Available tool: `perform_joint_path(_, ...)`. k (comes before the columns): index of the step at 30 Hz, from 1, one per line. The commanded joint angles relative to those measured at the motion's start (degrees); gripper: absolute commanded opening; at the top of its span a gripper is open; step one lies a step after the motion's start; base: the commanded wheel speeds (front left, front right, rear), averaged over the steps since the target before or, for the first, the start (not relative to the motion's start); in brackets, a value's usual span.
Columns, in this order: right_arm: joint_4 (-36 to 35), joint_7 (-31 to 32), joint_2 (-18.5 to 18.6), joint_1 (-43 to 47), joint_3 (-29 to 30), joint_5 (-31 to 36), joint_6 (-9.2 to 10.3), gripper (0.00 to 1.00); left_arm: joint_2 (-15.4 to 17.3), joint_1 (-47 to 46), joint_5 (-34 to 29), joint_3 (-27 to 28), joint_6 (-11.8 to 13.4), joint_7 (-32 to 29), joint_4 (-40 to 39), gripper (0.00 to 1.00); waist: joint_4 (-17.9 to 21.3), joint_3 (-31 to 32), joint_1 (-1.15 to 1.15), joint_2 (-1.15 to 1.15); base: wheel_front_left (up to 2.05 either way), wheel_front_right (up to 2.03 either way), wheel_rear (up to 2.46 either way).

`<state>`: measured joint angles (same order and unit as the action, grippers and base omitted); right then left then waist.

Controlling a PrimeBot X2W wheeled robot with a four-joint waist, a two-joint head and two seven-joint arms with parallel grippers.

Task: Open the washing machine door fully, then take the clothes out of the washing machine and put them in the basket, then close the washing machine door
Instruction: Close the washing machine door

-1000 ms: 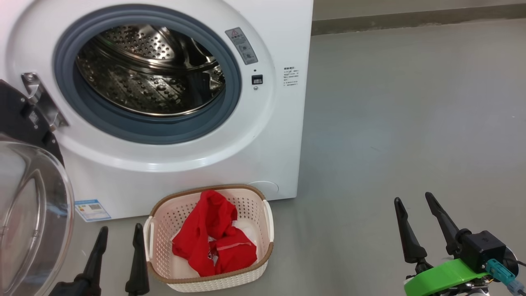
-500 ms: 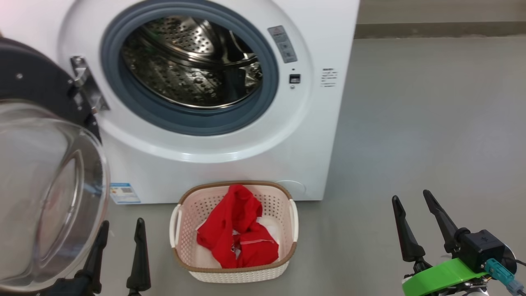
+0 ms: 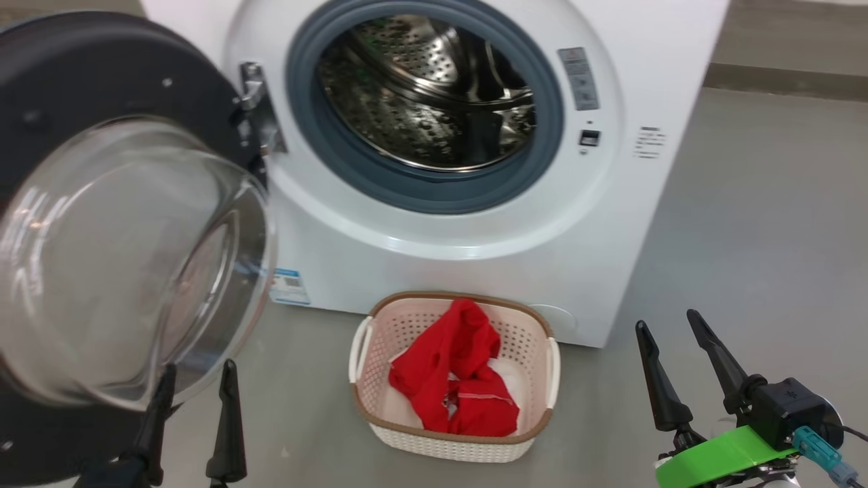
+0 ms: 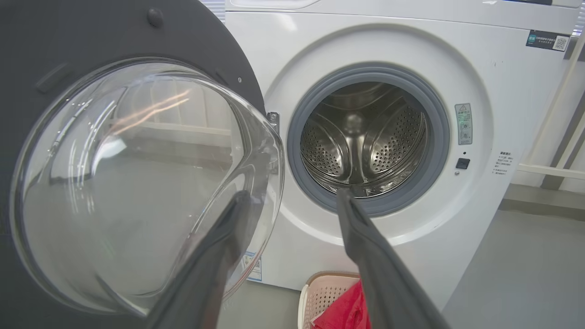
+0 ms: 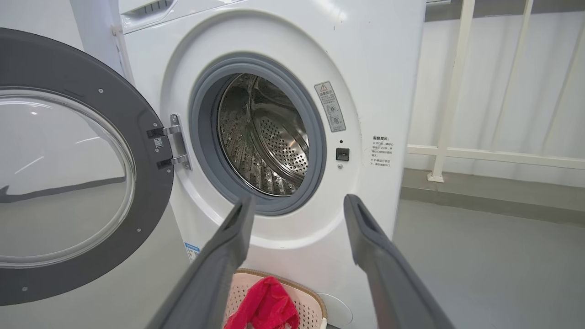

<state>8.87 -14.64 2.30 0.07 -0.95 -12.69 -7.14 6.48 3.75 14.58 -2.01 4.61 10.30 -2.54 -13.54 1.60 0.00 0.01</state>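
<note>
Wherever visible, grey floor (image 3: 746, 224) under basket (image 3: 400, 332)

Open washing machine door (image 3: 102, 61), glass bowl (image 3: 129, 257) crowds left tool (image 3: 199, 369); drum mouth (image 3: 427, 95) clear; basket (image 3: 453, 297) below.

Warning triangle (image 5: 323, 87) on washing machine (image 5: 379, 55)

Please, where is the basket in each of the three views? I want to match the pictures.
Head view: basket low centre, in front of the washer, red clothes inside.
Left wrist view: basket at the bottom edge, just right of centre, cut off.
Right wrist view: basket at the bottom edge, centre, cut off.
Shared landmark: the grey seal of the washer, above the basket in all three.
</note>
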Motion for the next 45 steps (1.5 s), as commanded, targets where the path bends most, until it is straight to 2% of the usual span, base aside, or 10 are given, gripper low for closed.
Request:
perform_joint_path(1,-1.8,-0.4,0.6,-0.7,-1.7,-0.3,-0.35,1.0,1.1,-1.0,-0.7,1.9,0.6,-0.2,-2.1,1.0,-4.2,0.0,0.0,-0.01,0.0,0.0,0.0)
perform_joint_path(8,-2.5,-0.4,0.6,-0.8,-2.4,-0.4,-0.35,1.0,1.5,-0.8,-0.9,1.9,1.4,-0.8,-3.2,1.0,-8.4,-0.3,0.0,-0.01,0.0,0.0,0.0)
perform_joint_path(22,-3.1,-0.4,0.6,-0.9,-3.5,-0.1,-0.35,1.0,1.5,-0.2,-1.4,1.4,2.9,-0.9,-4.6,1.0,-13.5,-0.6,0.0,-0.01,0.0,0.0,0.0)
perform_joint_path(33,-2.5,-0.4,0.6,-0.9,-3.6,0.2,-0.35,1.0,1.5,0.1,-1.2,1.6,3.7,0.0,-5.0,1.0,-14.1,-0.3,0.0,-0.01,0.0,0.0,0.0)
perform_joint_path(34,-2.4,-0.4,0.6,-0.9,-3.6,0.2,-0.35,1.0,1.6,0.1,-1.2,1.6,3.7,0.2,-5.1,0.38,-14.0,-0.3,0.0,-0.01,0.0,0.0,0.0)
perform_joint_path(35,-2.4,-0.4,0.6,-0.8,-3.6,0.2,-0.35,1.0,1.7,0.0,-1.2,1.6,3.7,0.3,-5.2,0.0,-13.9,-0.2,0.0,-0.01,0.0,0.0,0.0)
perform_joint_path(45,-1.7,-0.4,0.6,-0.5,-3.3,0.3,-0.35,1.0,2.7,-3.3,1.2,5.6,4.0,2.8,-8.5,0.0,-12.7,0.3,0.0,-0.01,0.0,0.0,0.0)
